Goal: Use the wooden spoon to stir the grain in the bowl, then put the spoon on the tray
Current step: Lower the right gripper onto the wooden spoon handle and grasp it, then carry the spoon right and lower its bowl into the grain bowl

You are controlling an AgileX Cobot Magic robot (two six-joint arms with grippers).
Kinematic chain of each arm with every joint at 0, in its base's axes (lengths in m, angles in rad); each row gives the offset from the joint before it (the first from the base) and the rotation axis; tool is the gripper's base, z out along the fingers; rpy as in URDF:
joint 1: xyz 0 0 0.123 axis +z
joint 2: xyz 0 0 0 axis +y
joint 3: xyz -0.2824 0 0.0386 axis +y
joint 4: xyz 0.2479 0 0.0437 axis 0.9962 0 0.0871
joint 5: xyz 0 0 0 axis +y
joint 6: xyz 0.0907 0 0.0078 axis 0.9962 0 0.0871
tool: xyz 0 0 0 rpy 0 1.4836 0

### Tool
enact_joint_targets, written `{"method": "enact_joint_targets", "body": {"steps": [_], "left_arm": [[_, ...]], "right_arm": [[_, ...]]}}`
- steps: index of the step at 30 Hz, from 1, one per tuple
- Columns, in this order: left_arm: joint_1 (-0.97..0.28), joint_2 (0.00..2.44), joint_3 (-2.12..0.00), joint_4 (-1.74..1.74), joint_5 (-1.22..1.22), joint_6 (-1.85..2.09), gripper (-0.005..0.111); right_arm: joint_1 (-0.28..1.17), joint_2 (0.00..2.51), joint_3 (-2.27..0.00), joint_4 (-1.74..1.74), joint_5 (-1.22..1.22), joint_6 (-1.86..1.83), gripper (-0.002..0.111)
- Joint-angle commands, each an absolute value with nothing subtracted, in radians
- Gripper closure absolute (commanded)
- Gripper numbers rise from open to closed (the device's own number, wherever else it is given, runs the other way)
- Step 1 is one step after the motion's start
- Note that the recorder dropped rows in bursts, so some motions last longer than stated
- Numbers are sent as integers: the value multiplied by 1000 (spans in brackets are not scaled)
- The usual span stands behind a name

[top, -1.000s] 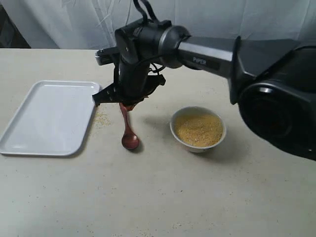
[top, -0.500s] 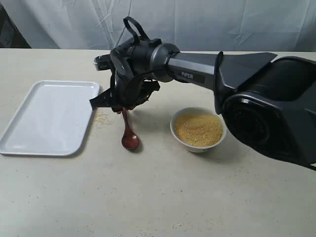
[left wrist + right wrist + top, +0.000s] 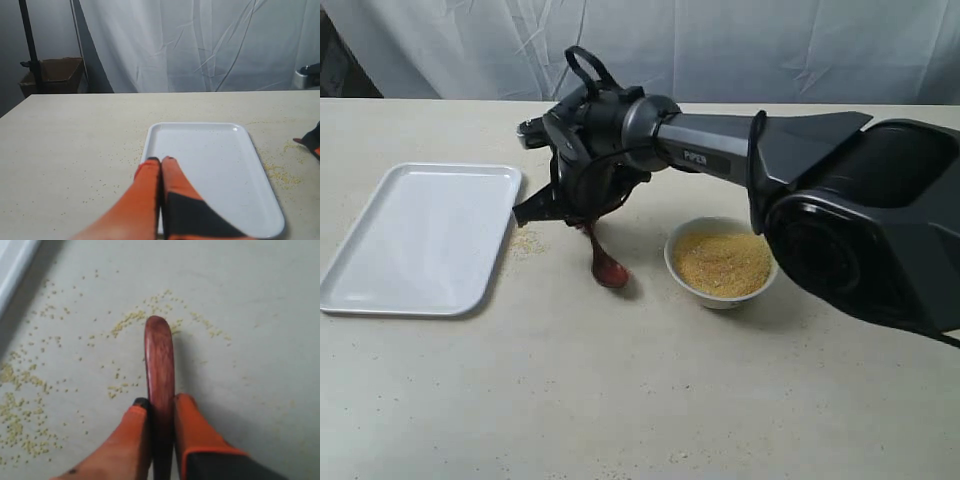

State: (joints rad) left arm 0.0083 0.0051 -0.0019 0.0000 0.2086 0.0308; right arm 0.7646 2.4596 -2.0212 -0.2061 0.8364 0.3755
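Exterior view: the pale table (image 3: 640,400) fills the scene, and the white tray (image 3: 420,235) lies flat at its left. The right arm reaches across the middle, and its right gripper (image 3: 582,216) sits between tray and bowl (image 3: 720,297). The bowl stands right of it, heaped with grain (image 3: 724,262). The wooden spoon (image 3: 606,266) hangs tilted, oval end down by the tabletop; whether it touches, hard to tell. In the right wrist view, the orange fingers (image 3: 135,435) pinch its handle. The left gripper (image 3: 160,160) is pressed together, holding nothing, facing the tray. Spilled grains (image 3: 525,242) lie beside the tray's edge.
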Motion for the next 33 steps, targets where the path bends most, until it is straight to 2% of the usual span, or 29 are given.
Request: {"method": "enact_joint_targets", "body": {"steps": [1,8,15,18,21,28,33], "left_arm": [[8,0,0,0,201,28,107],[8,0,0,0,201,28,107],[8,0,0,0,201,28,107],[8,0,0,0,201,28,107],[8,0,0,0,201,28,107],[8,0,0,0,201,28,107],[8,0,0,0,201,28,107]], "right_arm": [[755,2378,-2022,-281,844,496,108],[717,2238,-2022,-263,923,606,108],[604,2138,-2022,-294,1221,535,108],[589,2108,-1989,-320,1221,414,108],[612,2069,-1847,-332,1221,410,108],[613,2069,-1548,-349,1011,495,108],[613,2069,-1519,-429,947,651,108]]}}
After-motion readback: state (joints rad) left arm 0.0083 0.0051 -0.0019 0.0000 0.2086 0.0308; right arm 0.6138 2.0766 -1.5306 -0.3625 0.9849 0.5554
